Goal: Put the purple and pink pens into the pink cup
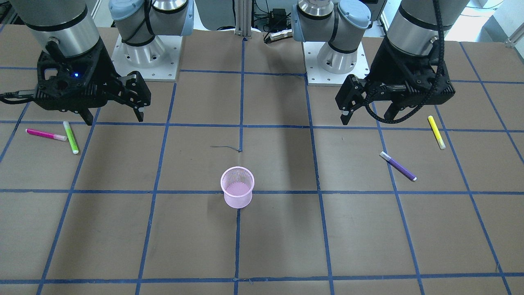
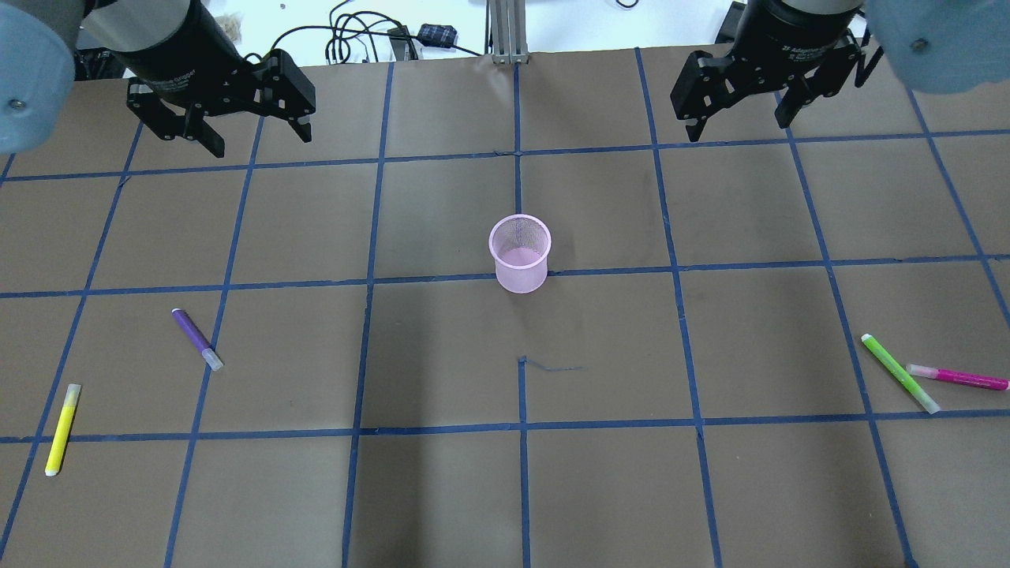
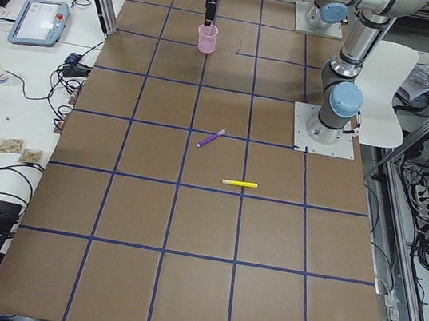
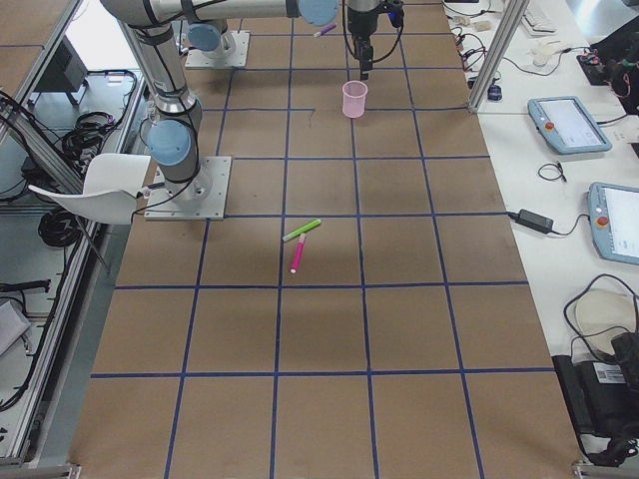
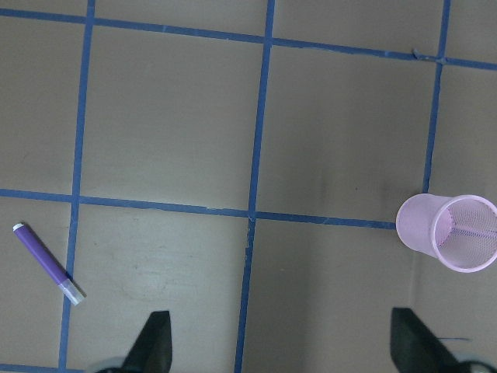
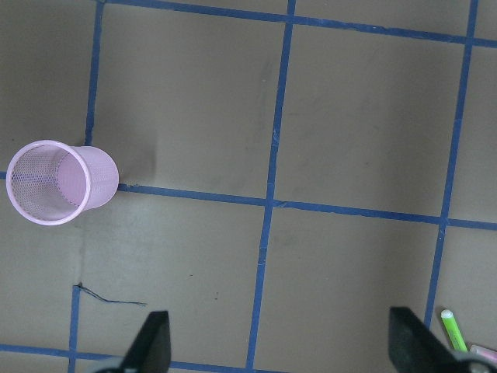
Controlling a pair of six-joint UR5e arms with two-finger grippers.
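Over the table (image 2: 442,489), left fingers (image 2: 300,118) and right fingers (image 2: 694,114) stand wide apart, holding nothing.

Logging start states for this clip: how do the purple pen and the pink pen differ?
The purple pen lies on the robot's left side; the pink pen on its right. The purple pen lies alone, apart from the yellow pen; the pink pen's end nearly meets the green pen. Both lie flat, outside the pink cup.
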